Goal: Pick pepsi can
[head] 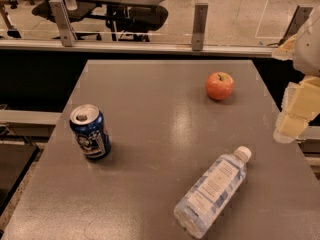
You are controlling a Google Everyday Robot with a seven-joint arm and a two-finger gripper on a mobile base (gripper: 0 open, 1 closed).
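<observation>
A small dark blue metal pepsi can (pixel 90 132) with a silver top is seen standing upright on the left part of the grey flat counter (pixel 165 134), close to its left edge. Its long axis is vertical and the opened top is turned upward.

The pale, blocky end effector (pixel 295 111) is found at the far right border of the view, beyond the right edge of the counter. Only a part of it is shown, so it probably is the end effector and not another link of the arm. It is spread wide. Nothing is held by it, as far as can be judged.

From the end effector the can lies far to the left, across nearly the whole width of the counter, and a little nearer to the front. The two are well apart. A round orange-red apple (pixel 219 85) is placed at the back right. A clear plastic water bottle (pixel 212 198) with a white cap is laid on its side at the front right. The direct path between these two things is bare.

The task is judged to be at its beginning: a long reach to the left is called for, and a grasp from the side around the upright wall of the can.
</observation>
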